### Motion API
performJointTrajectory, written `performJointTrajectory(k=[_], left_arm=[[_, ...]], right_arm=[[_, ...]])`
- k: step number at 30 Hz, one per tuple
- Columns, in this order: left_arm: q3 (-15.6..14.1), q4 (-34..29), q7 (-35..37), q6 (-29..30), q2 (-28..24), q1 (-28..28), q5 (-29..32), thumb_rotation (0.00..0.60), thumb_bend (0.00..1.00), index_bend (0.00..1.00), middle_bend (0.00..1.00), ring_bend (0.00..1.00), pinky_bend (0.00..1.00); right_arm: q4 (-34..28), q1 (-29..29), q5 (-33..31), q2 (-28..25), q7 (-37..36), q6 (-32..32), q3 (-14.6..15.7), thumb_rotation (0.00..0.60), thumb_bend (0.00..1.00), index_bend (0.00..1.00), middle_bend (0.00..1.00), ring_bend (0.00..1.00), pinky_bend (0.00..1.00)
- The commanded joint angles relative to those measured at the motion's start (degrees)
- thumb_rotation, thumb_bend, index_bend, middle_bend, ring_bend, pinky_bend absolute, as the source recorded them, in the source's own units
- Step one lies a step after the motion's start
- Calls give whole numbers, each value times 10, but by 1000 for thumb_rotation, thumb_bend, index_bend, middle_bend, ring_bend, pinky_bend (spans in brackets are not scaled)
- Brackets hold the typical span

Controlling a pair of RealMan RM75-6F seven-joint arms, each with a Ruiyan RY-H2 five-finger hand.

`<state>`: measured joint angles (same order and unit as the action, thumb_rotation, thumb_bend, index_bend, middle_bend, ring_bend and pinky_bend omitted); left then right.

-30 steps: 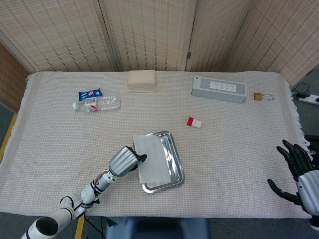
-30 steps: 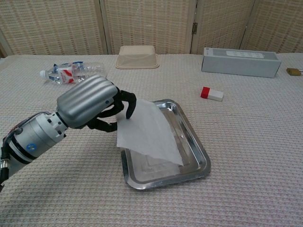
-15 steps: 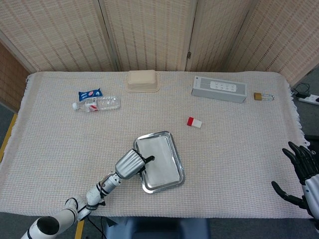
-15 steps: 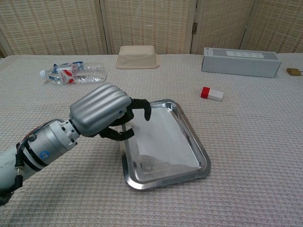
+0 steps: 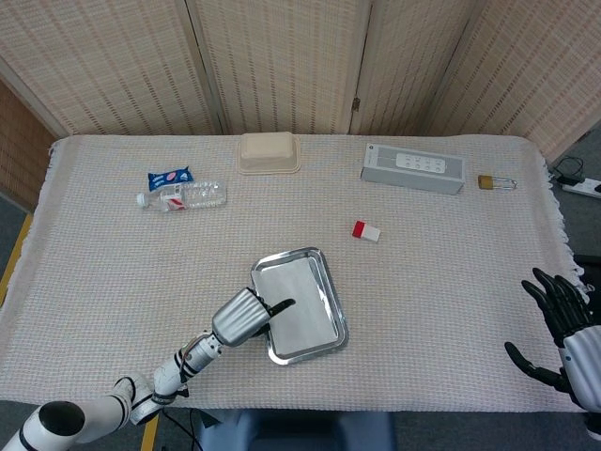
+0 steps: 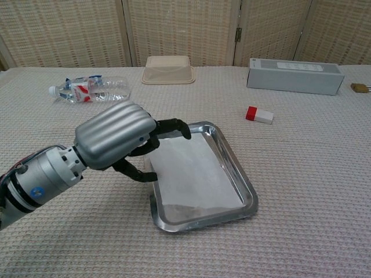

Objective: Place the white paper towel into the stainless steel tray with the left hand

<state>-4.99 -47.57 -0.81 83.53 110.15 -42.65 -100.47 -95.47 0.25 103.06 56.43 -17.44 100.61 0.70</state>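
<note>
Left hand [image 6: 119, 142]: ribbed silver-grey shell over the back, black fingers [image 6: 174, 124] beneath. Wrist is a silver cylinder with a black ring and a small blue round mark; thin cables run along the white forearm. Right hand [image 5: 562, 329]: black fingers, pale grey wrist.

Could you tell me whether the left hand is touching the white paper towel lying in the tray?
Cannot tell. In the chest view the left hand hangs at the near-left edge of the paper towel in the tray, but whether its visible fingertips touch the paper is unclear.
</note>
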Motion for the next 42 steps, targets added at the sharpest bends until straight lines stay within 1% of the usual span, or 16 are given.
performJointTrajectory(k=[1,10,13,14,16,17,18,20,22,23,26,31,38,42], left_arm=[[-3,-57,-32,-15,-44,8,0,600,140,350,1000,1000,1000],[-12,-143,-86,-26,-105,24,-11,600,135,353,1000,1000,1000],[-14,-172,-95,-39,-124,32,-4,600,145,360,1000,1000,1000],[-15,-180,-97,-43,-130,34,-2,600,164,366,1000,1000,1000],[-17,-199,-97,-53,-144,40,5,600,307,383,1000,1000,1000],[-18,-209,-96,-59,-151,43,10,600,425,392,1000,1000,1000],[-20,-221,-94,-66,-159,45,15,600,513,396,1000,1000,1000],[-23,-250,-94,-85,-178,50,28,600,653,398,1000,1000,1000],[-27,-279,-106,-113,-196,50,42,600,752,399,1000,1000,1000],[-28,-290,-116,-127,-203,49,47,600,817,403,1000,1000,1000],[-26,-311,-146,-155,-214,45,56,600,919,406,1000,1000,1000],[-19,-322,-157,-175,-214,44,59,600,961,394,1000,1000,1000],[-6,-313,-145,-180,-198,44,55,600,974,353,1000,1000,1000],[-4,-315,-147,-189,-191,43,52,600,972,330,1000,1000,1000]], right_arm=[[-1,0,1,1,4,0,0,600,351,0,0,0,0],[-2,2,1,6,16,-9,1,600,350,0,0,0,0],[-3,4,0,7,19,-14,1,600,350,0,0,0,0],[-3,4,0,8,20,-16,1,600,350,0,0,0,0],[-3,5,-1,8,23,-19,1,600,350,0,0,0,0],[-3,6,-1,9,23,-20,1,600,351,0,0,0,0],[-3,6,-1,9,24,-21,2,600,350,0,0,0,0],[-4,7,-1,10,27,-24,2,600,350,0,0,0,0],[-5,8,-1,11,30,-26,2,600,351,0,0,0,0],[-5,8,-1,12,31,-27,3,600,350,0,0,0,0],[-6,10,0,13,34,-32,4,600,350,0,0,0,0],[-6,10,-5,12,32,-32,2,600,351,0,0,0,0],[-5,11,-3,12,31,-32,3,600,351,0,0,0,0],[-5,10,-4,10,27,-28,2,600,350,0,0,0,0]])
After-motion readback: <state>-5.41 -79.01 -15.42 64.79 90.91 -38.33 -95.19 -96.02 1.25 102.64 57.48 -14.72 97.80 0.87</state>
